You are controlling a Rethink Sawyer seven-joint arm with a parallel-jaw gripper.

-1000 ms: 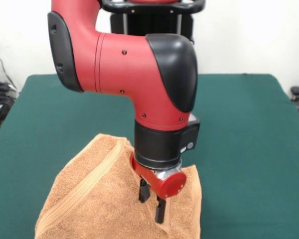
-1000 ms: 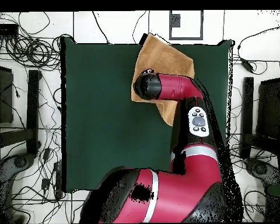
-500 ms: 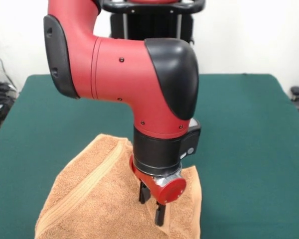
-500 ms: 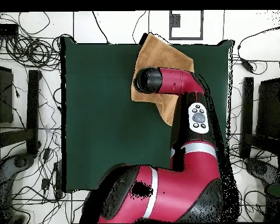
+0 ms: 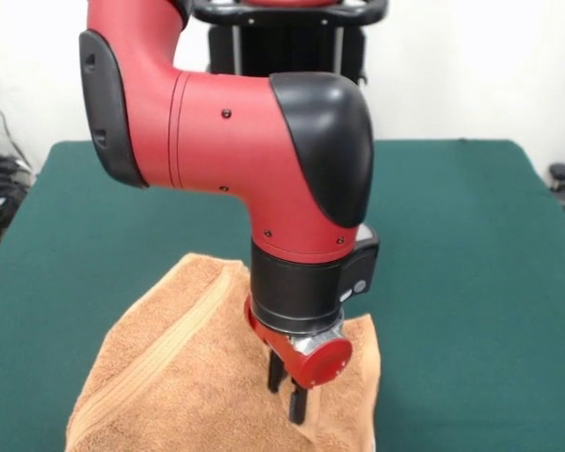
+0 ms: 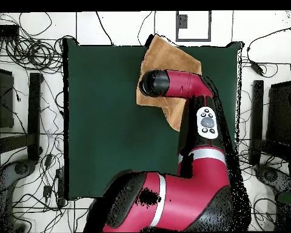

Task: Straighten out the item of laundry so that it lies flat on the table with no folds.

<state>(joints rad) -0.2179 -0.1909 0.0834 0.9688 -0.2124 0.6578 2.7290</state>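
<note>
The item of laundry [image 5: 160, 377], an orange-tan towel, lies rumpled at the table's near edge in the front view, with a woven band running diagonally across its left part. My gripper [image 5: 285, 397] points straight down onto the towel's right half, its two black fingers standing apart with their tips on the cloth. From overhead the towel [image 6: 175, 57] lies at the top edge of the green table [image 6: 105, 121], one corner poking past it. There the arm's wrist [image 6: 154, 83] covers the gripper and the towel's middle.
Dark green table [image 5: 461, 273] stretches wide to the right of and behind the towel. The red arm's elbow and forearm [image 6: 199, 115] hang over the table's right part in the overhead view. Cables [image 6: 26, 48] and black stands [image 6: 34, 115] surround the table on the floor.
The gripper has sunk a little onto the towel and its fingers have closed only slightly. The wrist has shifted slightly.
</note>
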